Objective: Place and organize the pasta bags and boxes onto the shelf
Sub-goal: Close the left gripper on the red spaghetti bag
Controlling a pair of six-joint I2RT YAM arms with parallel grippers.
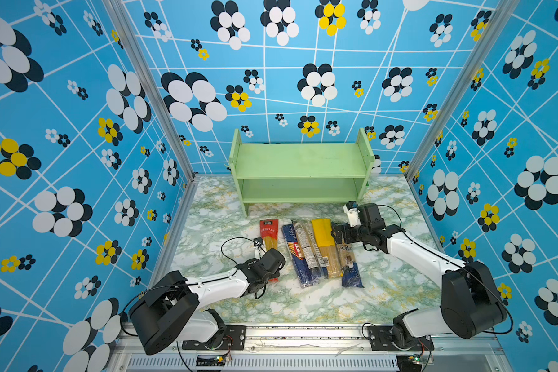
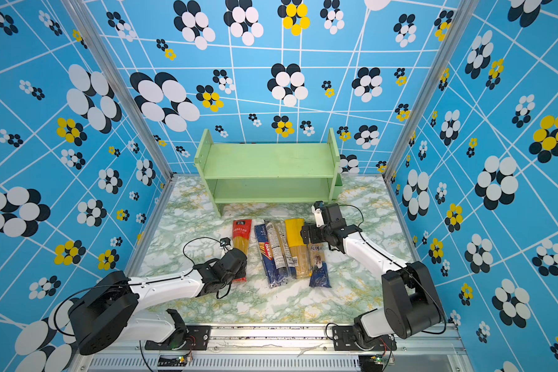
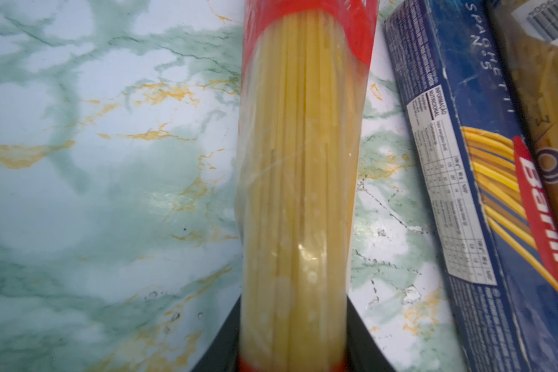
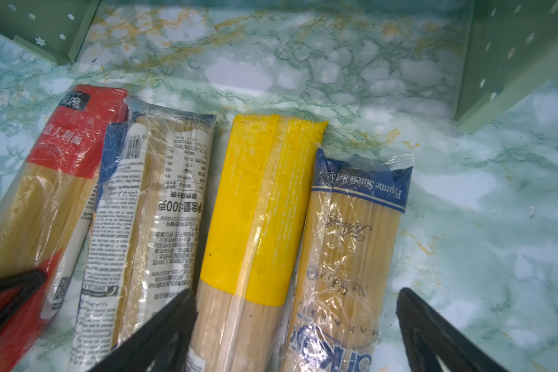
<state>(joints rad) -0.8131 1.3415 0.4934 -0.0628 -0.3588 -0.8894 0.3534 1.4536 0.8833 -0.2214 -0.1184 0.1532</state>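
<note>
You had the shelf (image 1: pixel 303 161) at the back of the table (image 1: pixel 384 290), both tiers bare, open side facing your arms. All five packs lay flat in a row in front of it, each with its long axis running from you toward the shelf.

From your left, the row read: red bag (image 1: pixel 269 236), a little apart from the others; Barilla box (image 1: pixel 295 257); label pack (image 1: pixel 306 248), resting partly on the box; yellow bag (image 1: pixel 323 235); blue-end bag (image 1: pixel 348 264).

The red bag was the one in hand, and your left arm was plainly the nearer one. The left claw (image 3: pixel 293 351) sat at the bag's near end with its jaws against both sides, pinching it. The bag's length ran straight away from the claw toward the shelf. I judge that a grip so far toward one end would let the far end sag on the lift. The bag would also need turning sideways to lie along a tier.

The red bag was clear film with red ends, pale straight strands showing through. It looked soft-skinned but stiff along its length.

The right claw (image 4: pixel 295 291) hung spread wide above the far ends of the yellow and blue-end bags, holding nothing.
</note>
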